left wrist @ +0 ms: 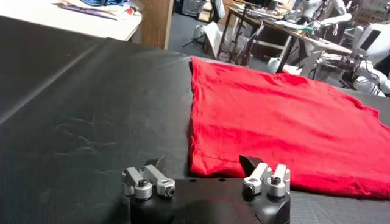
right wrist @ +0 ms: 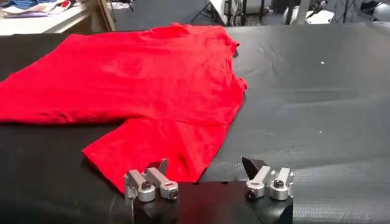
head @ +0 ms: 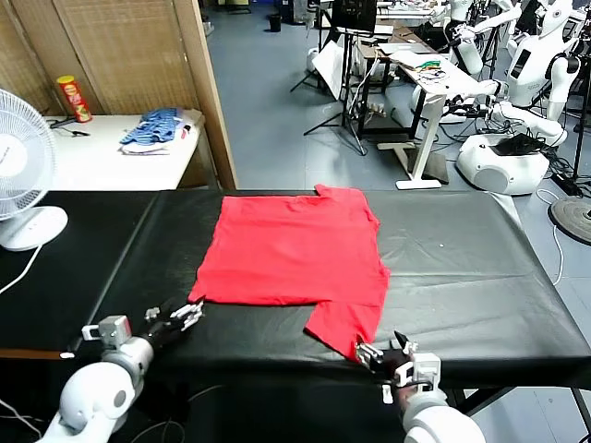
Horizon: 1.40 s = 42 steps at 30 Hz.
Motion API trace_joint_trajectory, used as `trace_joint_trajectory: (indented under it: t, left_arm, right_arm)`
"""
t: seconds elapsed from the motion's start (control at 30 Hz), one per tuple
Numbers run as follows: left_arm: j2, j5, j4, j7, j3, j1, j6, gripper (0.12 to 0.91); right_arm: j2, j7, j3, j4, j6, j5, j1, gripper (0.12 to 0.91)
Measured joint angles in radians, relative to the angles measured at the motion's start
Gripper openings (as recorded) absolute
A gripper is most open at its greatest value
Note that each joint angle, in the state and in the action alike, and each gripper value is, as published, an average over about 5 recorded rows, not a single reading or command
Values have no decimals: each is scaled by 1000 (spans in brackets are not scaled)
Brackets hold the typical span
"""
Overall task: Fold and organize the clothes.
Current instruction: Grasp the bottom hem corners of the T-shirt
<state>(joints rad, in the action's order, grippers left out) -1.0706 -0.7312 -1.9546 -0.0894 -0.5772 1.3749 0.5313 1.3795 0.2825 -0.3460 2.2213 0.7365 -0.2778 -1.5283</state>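
left tool (head: 185, 317) open | right tool (head: 386, 351) open | one red t-shirt (head: 295, 249) | one table (head: 462, 268)

Fan (head: 23, 166) cut off at the head view's left edge, T-shirt's (head: 294, 249) underside hidden

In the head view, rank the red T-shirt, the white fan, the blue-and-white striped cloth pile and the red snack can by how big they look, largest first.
1. Red T-shirt, by far the largest.
2. White fan, cut off by the picture's edge, so only part counts.
3. Blue-and-white striped cloth pile.
4. Red snack can.
Pile and can sit farther back, so distance shrinks them.
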Motion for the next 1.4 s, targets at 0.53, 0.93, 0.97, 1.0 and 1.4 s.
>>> trace_joint_trajectory:
  t: [0.53,0.93,0.97,1.0,1.4]
  left_arm:
    - [-28,17,76,0,17,-49,-8,566]
    - [-41,13,11,13,18,-9,-4,126]
    - [-41,15,1,11,15,-3,-2,125]
    - [-40,18,-9,8,12,4,0,125]
    - [-29,9,-228,-35,-43,182,-10,125]
  right_arm:
    - [35,-2,12,-48,-2,34,4,129]
    - [24,15,-21,10,1,44,-49,122]
    - [21,15,-26,22,2,44,-57,122]
    - [17,15,-31,37,2,44,-68,122]
    - [-50,-29,-124,165,-3,6,-169,122]
